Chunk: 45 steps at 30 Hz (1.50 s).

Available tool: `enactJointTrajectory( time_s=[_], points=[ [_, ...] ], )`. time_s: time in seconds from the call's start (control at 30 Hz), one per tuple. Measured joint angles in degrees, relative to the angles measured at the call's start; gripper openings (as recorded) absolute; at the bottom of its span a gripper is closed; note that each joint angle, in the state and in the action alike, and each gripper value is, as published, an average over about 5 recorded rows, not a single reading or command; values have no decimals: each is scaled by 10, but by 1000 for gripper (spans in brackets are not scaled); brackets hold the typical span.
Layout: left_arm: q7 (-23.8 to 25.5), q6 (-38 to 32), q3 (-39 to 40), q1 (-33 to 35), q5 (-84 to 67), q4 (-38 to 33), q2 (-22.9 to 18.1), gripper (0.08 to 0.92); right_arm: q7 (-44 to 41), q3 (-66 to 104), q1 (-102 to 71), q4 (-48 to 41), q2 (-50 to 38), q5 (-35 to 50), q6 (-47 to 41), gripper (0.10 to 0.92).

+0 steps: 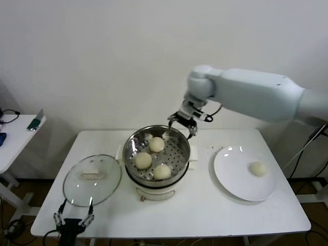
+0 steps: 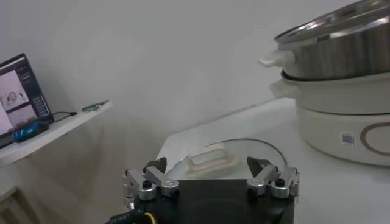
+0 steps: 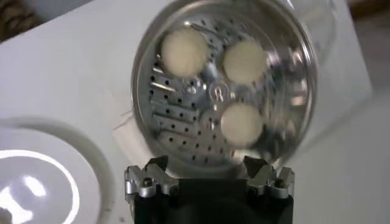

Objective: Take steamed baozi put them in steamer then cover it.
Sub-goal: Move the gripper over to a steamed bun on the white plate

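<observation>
The steel steamer [image 1: 180, 163] stands mid-table on its white base and holds three baozi [image 1: 157, 144] on the perforated tray; they also show in the right wrist view [image 3: 244, 61]. A fourth baozi [image 1: 258, 168] lies on the white plate [image 1: 230, 179]. My right gripper [image 1: 182, 126] hovers open and empty just above the steamer's far rim [image 3: 207, 163]. The glass cover [image 1: 77, 192] with its cream handle [image 1: 93, 175] lies flat on the table left of the steamer. My left gripper [image 1: 74, 220] is open and empty, parked low at the table's front edge near the cover [image 2: 210, 173].
A small white side table [image 1: 13, 141] with a phone stands at far left. In the left wrist view the steamer's side and handle [image 2: 277, 59] rise at right, and a screen [image 2: 21, 91] sits on a shelf.
</observation>
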Motion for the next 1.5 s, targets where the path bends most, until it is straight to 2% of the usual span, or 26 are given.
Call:
enactJointTrajectory(
  time_s=[0.23, 0.4, 0.6, 1.03, 1.5],
  points=[
    [1, 3, 6, 2, 3, -10, 4, 823, 3, 3, -26, 4, -121, 18, -94, 823],
    [1, 4, 6, 4, 7, -13, 3, 823, -15, 46, -88, -9, -187, -22, -123, 823],
    [0, 4, 2, 11, 9, -15, 2, 823, -34, 122, -184, -45, -226, -83, -129, 823],
    [0, 7, 0, 8, 19, -10, -8, 823, -55, 277, -348, -160, -216, -210, -92, 823],
    [-1, 12, -1, -4, 28, 3, -17, 823, -62, 347, -408, -279, -148, -286, -51, 823]
  ],
)
